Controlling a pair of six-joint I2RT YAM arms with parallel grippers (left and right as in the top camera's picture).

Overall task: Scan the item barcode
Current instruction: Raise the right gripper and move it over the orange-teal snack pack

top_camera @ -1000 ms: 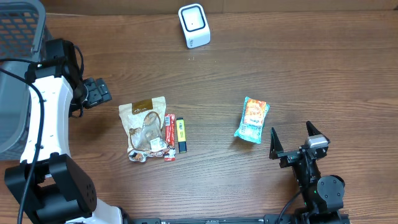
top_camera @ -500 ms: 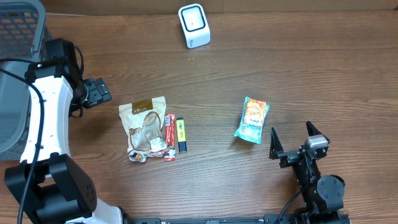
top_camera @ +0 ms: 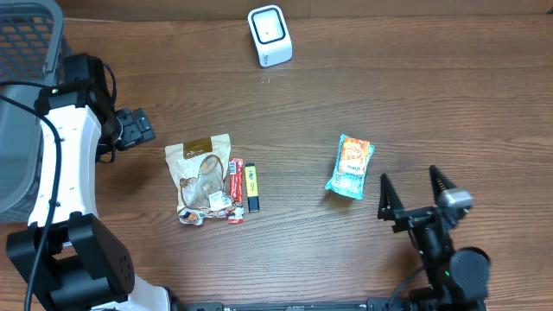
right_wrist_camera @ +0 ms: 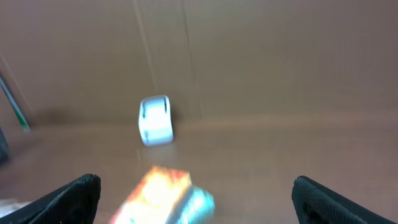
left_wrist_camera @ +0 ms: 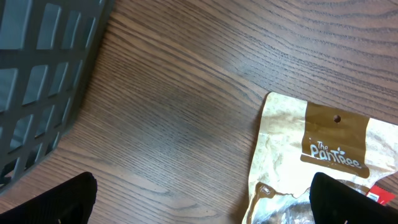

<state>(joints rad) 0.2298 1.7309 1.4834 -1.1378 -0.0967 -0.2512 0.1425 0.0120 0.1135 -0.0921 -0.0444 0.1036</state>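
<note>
Dark brown wood-grain table (top_camera: 449, 95) filling the overhead frame, grey mesh basket (top_camera: 19, 52) at the upper left edge, plain brown wall (right_wrist_camera: 280, 56) behind, blurred, soft even light

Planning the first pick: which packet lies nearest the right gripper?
The orange-and-teal snack bag, alone just ahead of the right gripper; the brown pouch, red packet and yellow item cluster farther away.
</note>
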